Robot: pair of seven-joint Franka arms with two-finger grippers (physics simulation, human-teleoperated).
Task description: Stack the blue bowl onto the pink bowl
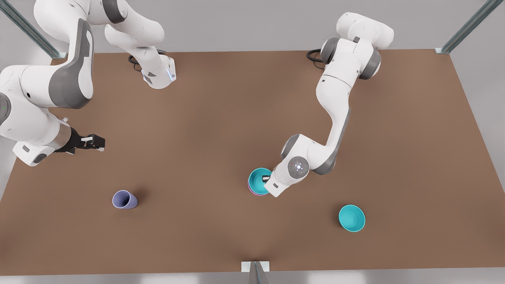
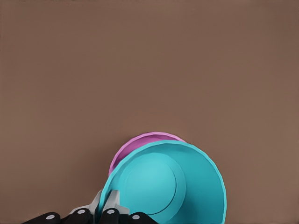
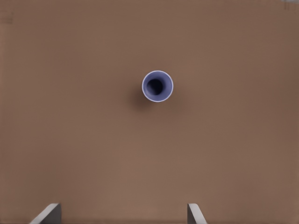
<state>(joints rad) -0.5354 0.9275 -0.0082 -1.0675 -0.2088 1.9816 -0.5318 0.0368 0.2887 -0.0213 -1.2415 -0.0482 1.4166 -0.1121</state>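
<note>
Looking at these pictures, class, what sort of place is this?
Probably a simulated robot test bench, not a home: a bare brown table, metal frame posts at its corners, and two white arms, one holding a blue bowl.

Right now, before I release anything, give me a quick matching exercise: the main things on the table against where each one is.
Things:
1. blue bowl
2. pink bowl
3. second teal bowl
4. lavender cup

Places:
A. alone, toward the front view's left
B. gripped at its rim by the left end effector
C. alone, toward the front view's right
D. under a teal bowl

Pairs: 1-B, 2-D, 3-C, 4-A
</note>
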